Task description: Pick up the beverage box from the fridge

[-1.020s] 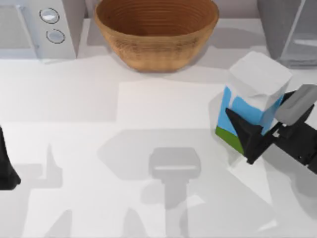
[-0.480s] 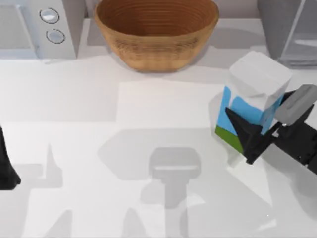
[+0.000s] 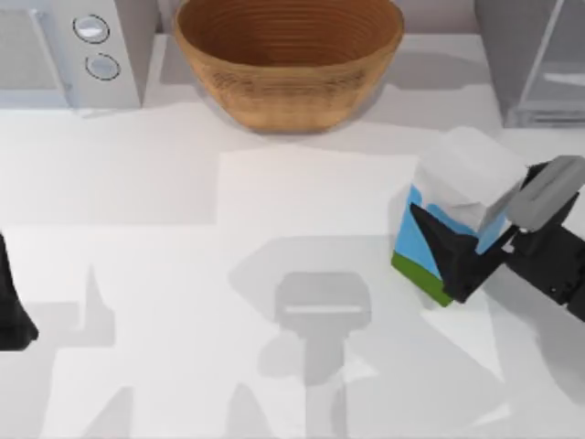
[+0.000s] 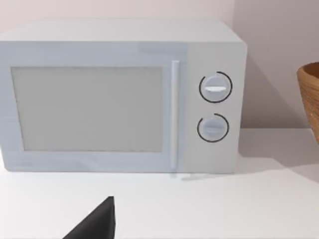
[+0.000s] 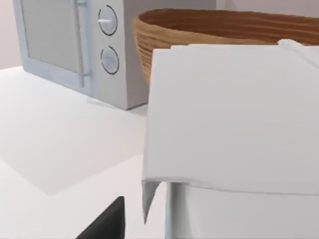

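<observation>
Blue and white, the beverage box [image 3: 454, 212] sits at the right side of the table [image 3: 183, 274], out in the open and not inside the fridge [image 3: 535, 59]. The fridge stands at the back right corner, and the box is in front of it, a little way apart. The box has a white sloped top, blue sides and a green band at the bottom. In the top view it looks tipped over a bit, with the top leaning toward the right arm.

The right gripper [image 3: 466, 261] is open around the box, with one dark finger [image 3: 437, 240] standing off the blue side. In the right wrist view the white top of the box [image 5: 234, 114] is very close to the camera. The left gripper [image 3: 14, 311] waits at the left edge of the table, and I cannot tell if its fingers are apart or together. In the left wrist view it faces the microwave [image 4: 122, 97] with two round knobs.

The brown ribbed bowl [image 3: 288, 59] sits at the back, in the middle.

I think the box could slip. It is leaning, and the gripper seems to be low on its side, so a fast lift might make it swing or drop. If it falls, it could land on its side on the table. A slow, steady lift would be safer.
</observation>
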